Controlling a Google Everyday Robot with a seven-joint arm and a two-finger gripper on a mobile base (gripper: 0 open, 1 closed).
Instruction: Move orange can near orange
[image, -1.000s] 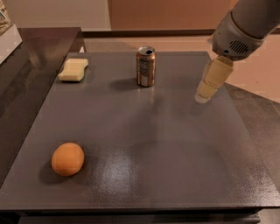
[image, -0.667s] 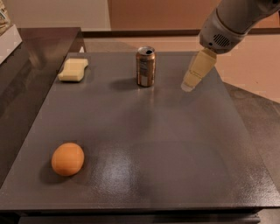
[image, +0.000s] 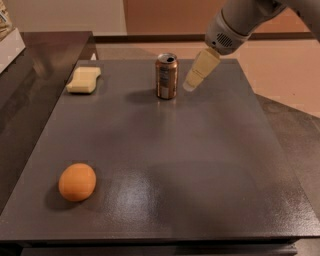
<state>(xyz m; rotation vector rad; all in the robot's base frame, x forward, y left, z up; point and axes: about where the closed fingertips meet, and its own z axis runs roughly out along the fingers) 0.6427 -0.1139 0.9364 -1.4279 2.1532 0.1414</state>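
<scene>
The orange can (image: 166, 76) stands upright at the far middle of the dark table (image: 200, 165); it has brownish-orange sides and a silver top. The orange (image: 77, 182) lies at the near left of the table, far from the can. My gripper (image: 190, 84) reaches in from the upper right, with its pale fingers (image: 200, 69) pointing down and left. Its tip hangs just right of the can, a small gap apart, and holds nothing.
A pale yellow sponge (image: 84, 80) lies at the far left of the table. A darker counter (image: 30, 90) adjoins the table's left side. Tan floor (image: 285, 70) lies beyond the right edge.
The gripper has moved left across the far side of the table, from well right of the can to just beside it. The can, orange and sponge have not moved.
</scene>
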